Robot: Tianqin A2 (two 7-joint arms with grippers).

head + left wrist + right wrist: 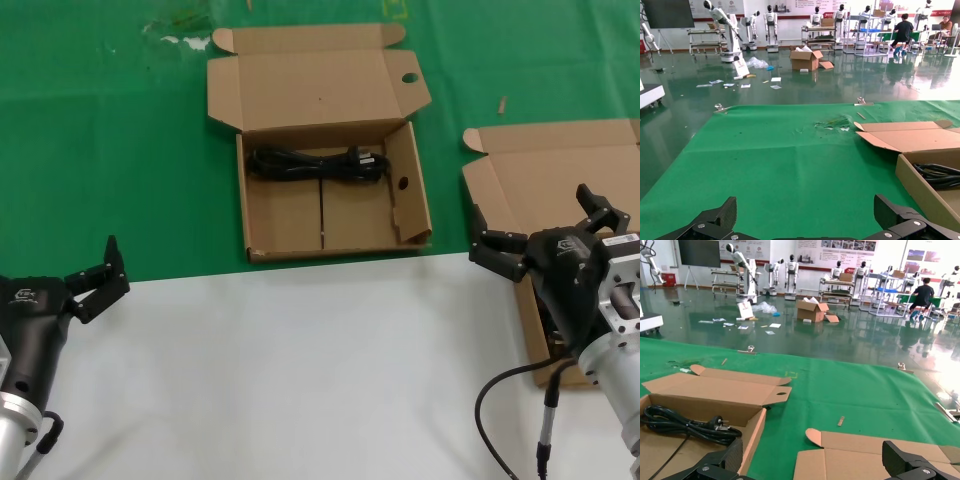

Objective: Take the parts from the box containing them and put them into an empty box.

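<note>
Right tool over source box, one cord already in the holed box.

Right tool (540, 245), fingers spread apart and empty, hovers over the near-left part of the plain-lid box (560, 165) at the bench's right; its contents are hidden behind the arm, so I can't tell how many cords remain. Left tool (95, 280), also spread and empty, waits low on the left over the white bench (280, 380). One coiled black cord (315, 163) lies along the back wall of the holed box (260, 215), centre.

Best approach, as I judge it: drop straight down, span the bundle across its narrow middle, avoid plugs. Watch the box's left wall and the raised lid behind. Green cloth (100, 150) between boxes gives open room for the carry; lift above the holed box's right flap (405, 185) before lowering.
</note>
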